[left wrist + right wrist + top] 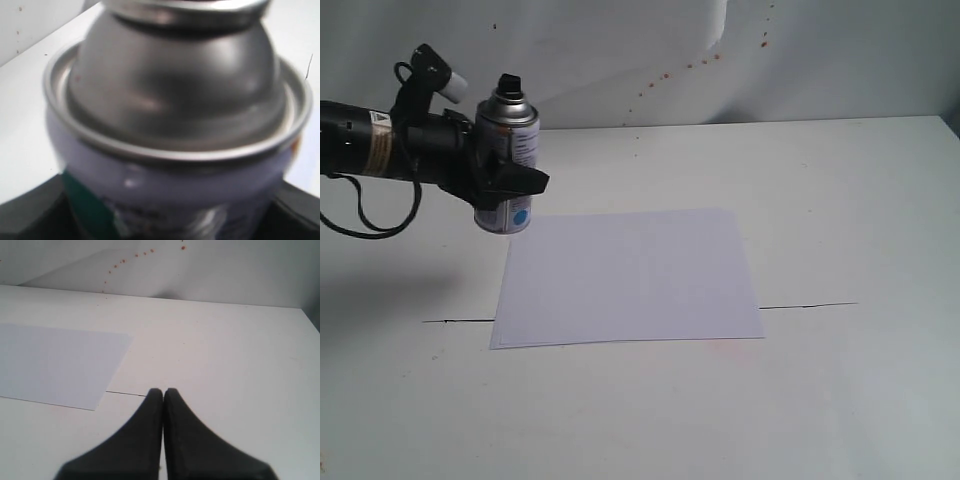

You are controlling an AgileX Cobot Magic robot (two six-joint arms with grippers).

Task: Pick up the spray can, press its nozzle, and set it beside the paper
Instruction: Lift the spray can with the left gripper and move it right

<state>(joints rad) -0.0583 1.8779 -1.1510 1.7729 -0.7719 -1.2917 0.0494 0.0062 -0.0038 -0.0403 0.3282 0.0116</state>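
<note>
A: The left claw [505, 180], what has it got?

B: It is clamped on the spray can [525, 145], one black finger on either side of the body. In the left wrist view the silver domed top fills the picture and the fingers [25, 215] show at both sides of the can [175, 190].

A: And the right claw [163, 392]?

B: Closed with nothing in it, tips pressed together. It shows only in its own wrist view, over bare white table [225, 355], with the paper [55, 365] off to one side.

A: Take me through the scene from the near edge.

B: Nearest is bare table [840, 200]. Then a thin black line [810, 305] runs left to right and passes under the paper [630, 275], which lies flat in the middle.

A: Where is the can against that?

B: At the sheet's far-left corner, about upright, its blue dot [519, 215] low on the side facing us. The base is clear of the table.

A: The nozzle [510, 84]?

B: Black, on top of the can, with nothing touching it.

A: Farther back?

B: The left arm comes in from the left edge with a black cable [380, 225] looping below it. Beyond the table is a pale wall [660, 75] dotted with small reddish specks.
</note>
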